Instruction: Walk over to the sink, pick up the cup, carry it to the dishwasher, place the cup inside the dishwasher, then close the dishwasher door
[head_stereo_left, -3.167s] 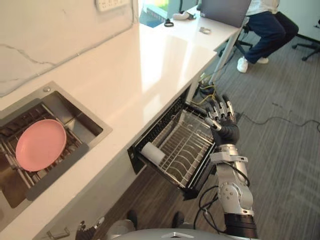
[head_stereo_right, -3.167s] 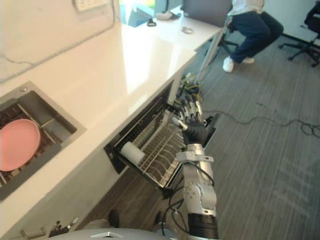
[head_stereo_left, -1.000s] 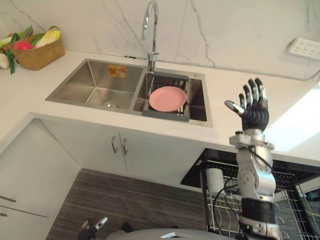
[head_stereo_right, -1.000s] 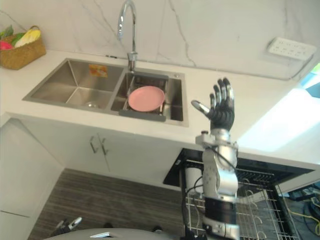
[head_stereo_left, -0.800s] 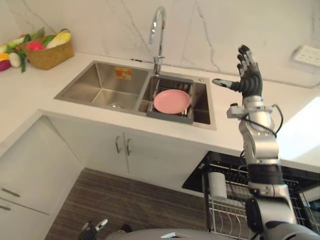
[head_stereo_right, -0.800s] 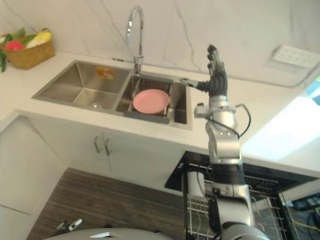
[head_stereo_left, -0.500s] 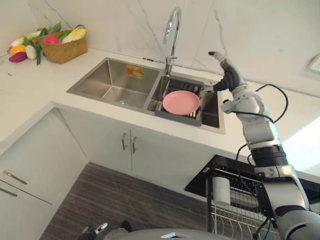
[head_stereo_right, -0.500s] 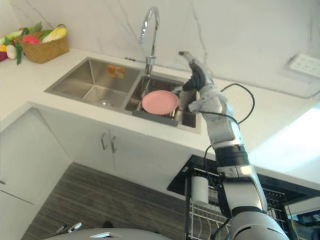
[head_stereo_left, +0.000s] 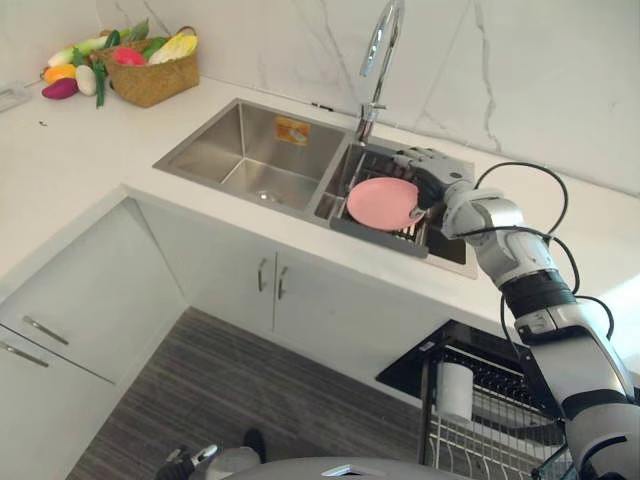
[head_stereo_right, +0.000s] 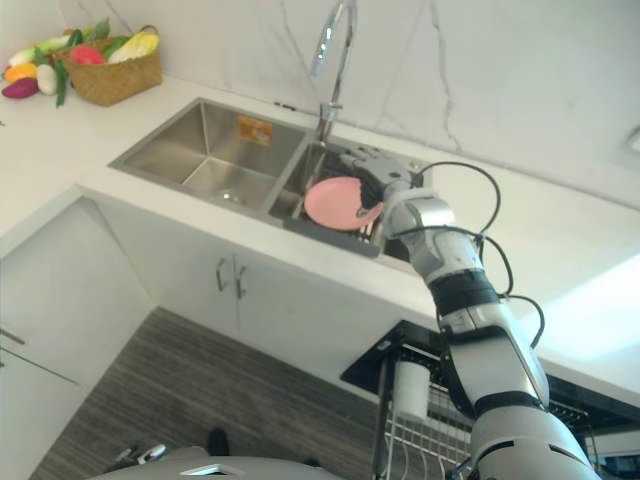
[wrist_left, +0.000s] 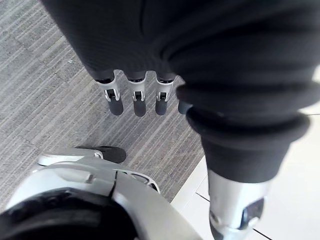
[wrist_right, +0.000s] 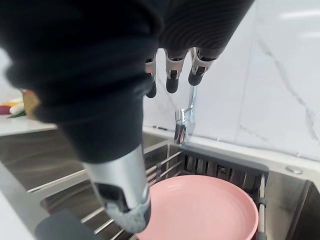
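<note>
A white cup (head_stereo_left: 457, 390) stands in the wire rack (head_stereo_left: 500, 440) of the open dishwasher, low on the right. My right hand (head_stereo_left: 432, 176) reaches over the sink's right basin, fingers (wrist_right: 171, 79) straight and open, holding nothing. It hovers by the far right rim of a pink plate (wrist_right: 200, 207) that lies on the sink's drain rack (head_stereo_left: 425, 232). Whether the thumb touches the plate I cannot tell. My left hand (wrist_left: 135, 97) hangs open above the grey floor.
The double steel sink (head_stereo_left: 250, 160) is set in a white counter (head_stereo_left: 80, 150), with a tall curved faucet (head_stereo_left: 378, 50) behind the plate. A wicker basket of vegetables (head_stereo_left: 150, 72) stands at the far left. White cabinet doors (head_stereo_left: 270, 290) lie below the counter.
The camera has swung from the dishwasher toward the sink. My right hand, raised high a second ago, has come down and forward over the pink plate. The cup stays in the rack.
</note>
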